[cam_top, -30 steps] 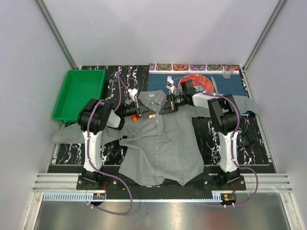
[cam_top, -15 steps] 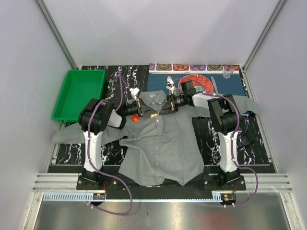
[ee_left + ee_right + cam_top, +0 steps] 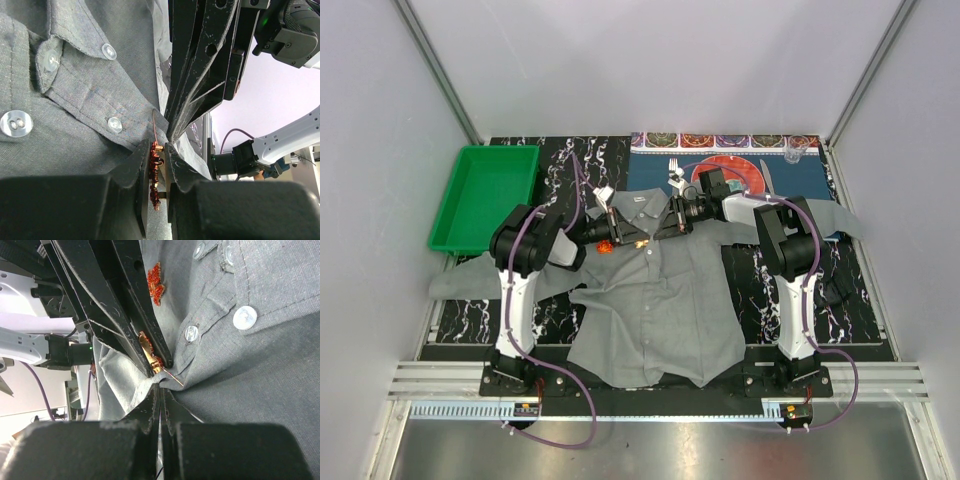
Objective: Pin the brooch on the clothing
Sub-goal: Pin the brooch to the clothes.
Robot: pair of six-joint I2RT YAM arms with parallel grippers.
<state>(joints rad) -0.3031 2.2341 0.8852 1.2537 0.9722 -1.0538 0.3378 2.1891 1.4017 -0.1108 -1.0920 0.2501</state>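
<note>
The clothing, a grey shirt (image 3: pixel 660 300), lies spread on the table with its collar at the far side. My left gripper (image 3: pixel 161 150) is shut on the brooch (image 3: pixel 156 172), a small copper-red piece held edge-on between the pads. Its thin pin (image 3: pixel 155 125) points at the button placket. My right gripper (image 3: pixel 161 390) is shut on a raised fold of the shirt (image 3: pixel 260 365), tip to tip with the left fingers (image 3: pixel 125 315). The brooch (image 3: pixel 150 357) and its pin (image 3: pixel 172 379) touch that fold. From above, both grippers meet just below the collar (image 3: pixel 640 205).
An orange-red ornament (image 3: pixel 156 282) lies on the shirt beside the left gripper (image 3: pixel 604 243). A green tray (image 3: pixel 485 195) stands at far left. A blue placemat (image 3: pixel 800 185) with a red plate (image 3: pixel 740 172) sits behind the shirt. A black object (image 3: pixel 835 290) lies at right.
The left arm has shifted a little to the right, carrying the brooch closer to the right gripper's fold. The right arm has stayed still.
</note>
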